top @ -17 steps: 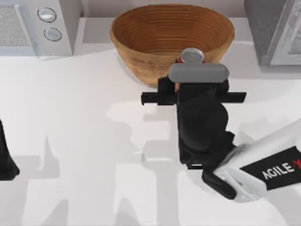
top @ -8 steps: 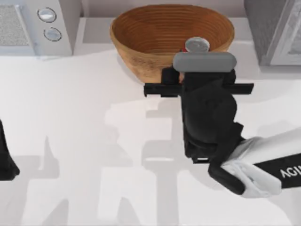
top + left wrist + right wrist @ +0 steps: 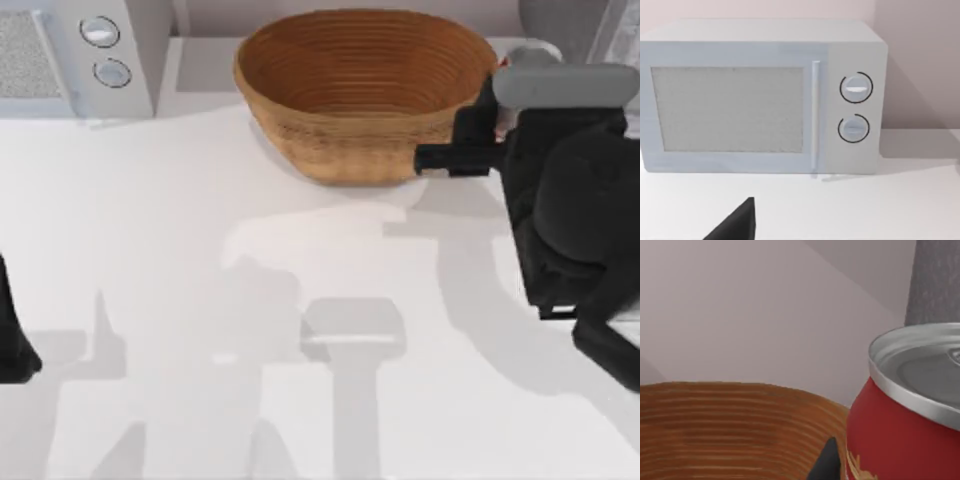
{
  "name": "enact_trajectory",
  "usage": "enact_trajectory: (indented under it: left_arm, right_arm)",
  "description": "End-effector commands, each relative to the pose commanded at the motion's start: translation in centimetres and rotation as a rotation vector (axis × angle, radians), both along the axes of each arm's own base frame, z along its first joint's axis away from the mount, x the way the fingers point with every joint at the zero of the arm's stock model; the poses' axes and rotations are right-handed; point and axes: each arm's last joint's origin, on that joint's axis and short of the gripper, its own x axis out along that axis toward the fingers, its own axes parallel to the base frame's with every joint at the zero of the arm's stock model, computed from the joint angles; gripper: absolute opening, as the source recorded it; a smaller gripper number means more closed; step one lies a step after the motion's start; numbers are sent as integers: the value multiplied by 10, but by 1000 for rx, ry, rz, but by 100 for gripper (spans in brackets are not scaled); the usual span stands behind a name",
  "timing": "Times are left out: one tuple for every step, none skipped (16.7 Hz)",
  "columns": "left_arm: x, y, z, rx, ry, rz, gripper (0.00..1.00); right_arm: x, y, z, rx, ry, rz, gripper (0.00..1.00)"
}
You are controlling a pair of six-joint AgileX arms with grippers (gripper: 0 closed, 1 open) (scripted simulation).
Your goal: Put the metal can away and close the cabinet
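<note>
Right gripper [image 3: 510, 85] sits at the back right of the counter [image 3: 200, 250], just right of the wicker bowl [image 3: 365, 90]. It is clenched on the can [image 3: 525, 55], which shows in the top view as a sliver of silver lid and red label at the upper edge of the wrist's grey camera bar. Can is upright, beside the bowl's right rim, not inside the bowl. Whether the two touch cannot be judged.

Right wrist view: can [image 3: 905, 410] close up, red label with a bit of yellowish print at the lower edge, plain silver lid with raised rim. Bowl [image 3: 735, 430] lies past it, ribbed inner wall visible. One dark fingertip [image 3: 827, 462] shows between bowl and can. A grey textured panel [image 3: 937, 282] rises behind the can.

Left arm is parked at the left edge of the counter, low in the top view, its gripper [image 3: 12, 345] well apart from everything. Finger state there cannot be told.

Left wrist view: white microwave [image 3: 760, 95], door shut, two round dials at its side. Same microwave [image 3: 70, 55] stands at the back left corner in the top view.
</note>
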Motion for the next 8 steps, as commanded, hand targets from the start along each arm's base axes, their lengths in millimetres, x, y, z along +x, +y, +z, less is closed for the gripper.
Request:
enact_trajectory:
  left_arm:
    - [0,0,0,0,0,0,100]
    - [0,0,0,0,0,0,100]
    - [0,0,0,0,0,0,100]
    - [0,0,0,0,0,0,100]
    - [0,0,0,0,0,0,100]
    - [0,0,0,0,0,0,100]
    - [0,0,0,0,0,0,100]
    - [0,0,0,0,0,0,100]
  right_arm:
    - [-5,-15,9,3,-2,0,0]
    - [-10,-31,15,2,0,0,0]
    - [-17,-46,20,-1,7,0,0]
    - [-24,-61,22,-3,13,0,0]
    - [-31,-74,24,-3,14,0,0]
    - [-39,-85,28,3,5,0,0]
    - [-48,-95,33,12,-14,0,0]
    - [-58,-105,37,22,-36,0,0]
